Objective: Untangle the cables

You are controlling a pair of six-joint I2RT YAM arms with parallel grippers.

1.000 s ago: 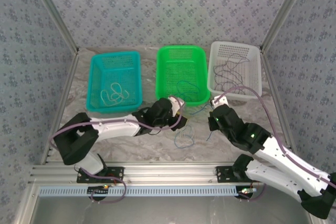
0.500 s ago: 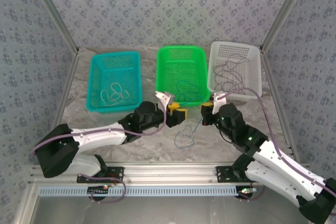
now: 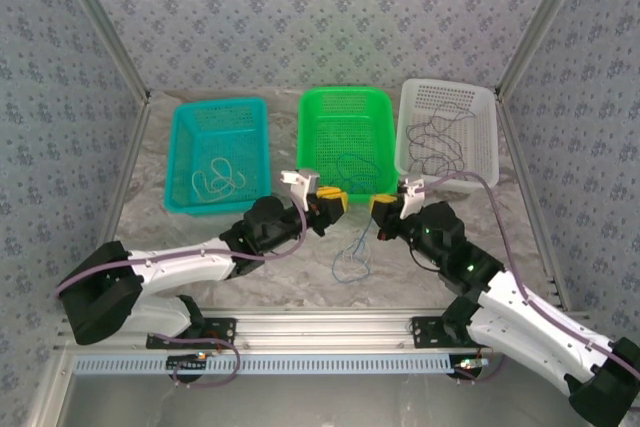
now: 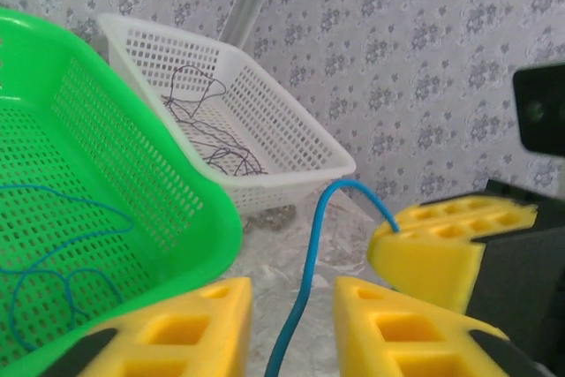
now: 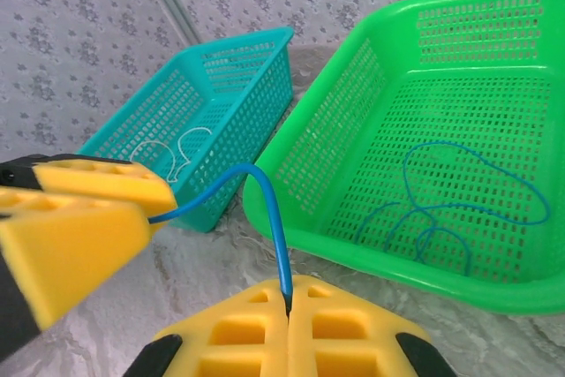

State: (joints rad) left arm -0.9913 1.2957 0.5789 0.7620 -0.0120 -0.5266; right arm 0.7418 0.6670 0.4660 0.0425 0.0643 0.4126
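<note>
A thin blue cable point(image 3: 350, 262) lies in a loose loop on the marble tabletop, and one end rises up between the two grippers. My right gripper point(image 5: 289, 293) is shut on that end. From there the strand point(image 4: 311, 275) arcs over and passes through the gap between my left gripper's point(image 4: 291, 297) yellow fingers point(image 4: 177, 324). These fingers stand apart and do not touch it. In the top view the left gripper point(image 3: 328, 202) and right gripper point(image 3: 383, 209) face each other in front of the green basket point(image 3: 345, 99).
The green basket holds another blue cable point(image 5: 450, 192). A teal basket point(image 3: 185, 157) at the left holds a pale cable point(image 3: 215, 179). A white basket point(image 3: 487, 137) at the right holds a dark cable point(image 3: 437, 142). Metal frame posts and patterned walls close in the table.
Both grippers have come closer together and lifted in front of the green basket. The blue cable's end has risen with the right gripper. The left jaws narrowed around the strand.
</note>
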